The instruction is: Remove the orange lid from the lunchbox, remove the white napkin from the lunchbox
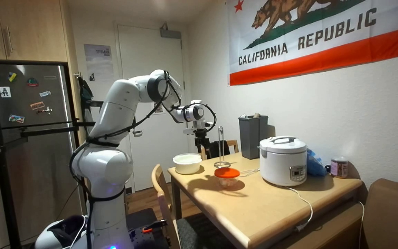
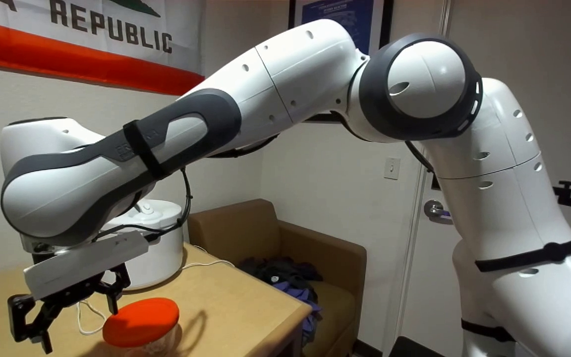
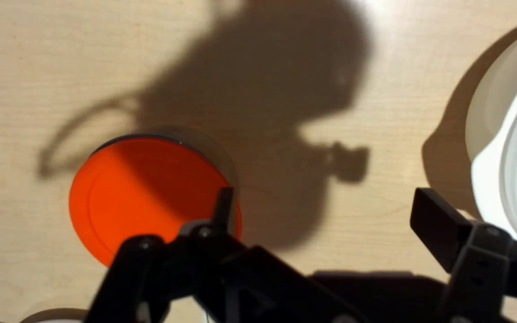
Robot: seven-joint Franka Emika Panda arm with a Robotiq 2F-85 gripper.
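My hand (image 3: pixel 322 193) is spread wide, holding nothing; the orange lid (image 3: pixel 146 193) should be light, slightly flexible, so I'd pinch its outer rim.

Tabletop (image 1: pixel 250 211), light wood tone, bears white bowl (image 1: pixel 187 166), metal stand (image 1: pixel 222 165), lunchbox (image 1: pixel 227 182) (upright, covered), rice cooker (image 1: pixel 279 166), grey bin (image 1: pixel 248 139) and jar (image 1: pixel 339 168).

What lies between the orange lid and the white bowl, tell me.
The wrist view shows bare tabletop, partly shadowed, from orange lid to white bowl; the open gripper hangs above it.
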